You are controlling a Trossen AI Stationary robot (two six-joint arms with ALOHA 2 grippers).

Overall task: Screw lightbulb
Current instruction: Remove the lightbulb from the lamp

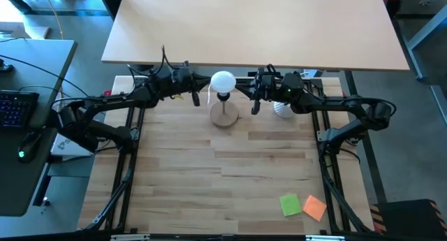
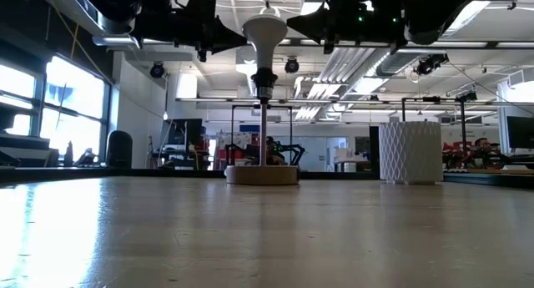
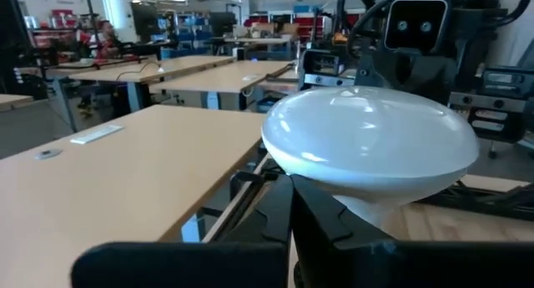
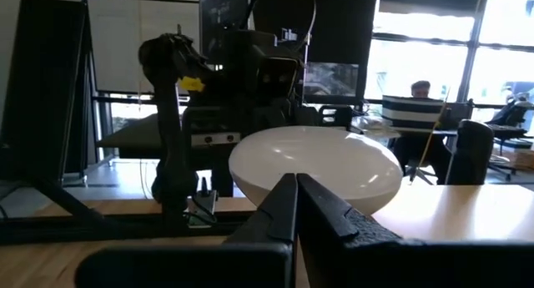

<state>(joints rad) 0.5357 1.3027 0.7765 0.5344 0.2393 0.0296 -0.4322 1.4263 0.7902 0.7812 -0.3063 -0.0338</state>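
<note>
1. From where I stand, the lightbulb (image 1: 223,81) sits upright on top of the lamp stand, globe up and narrow end down in the black socket (image 2: 264,83), near the far edge of the wooden desk (image 1: 223,178).
2. The lamp stand is a round wooden base (image 1: 224,116) with a thin post rising from it; in the low view the bulb crowns that post well above the desk.
3. The left tool (image 1: 196,96) hangs just beside the bulb on its left, raised off the desk, its two dark fingers pressed together with nothing between them.
4. In the left wrist view those closed fingers (image 3: 321,221) point at the underside of the white globe (image 3: 371,142); whether they touch it I cannot tell.
5. The right tool (image 1: 255,105) hangs just beside the bulb on the other side, also raised, its fingers (image 4: 292,209) pressed together and empty, aimed at the globe (image 4: 315,169).
6. A white ribbed cup (image 2: 410,152) stands on the desk to the right of the lamp base, under the right arm.
7. A green sticky note (image 1: 290,205) and an orange one (image 1: 315,207) lie touching near the front right corner, well apart from the lamp.
</note>
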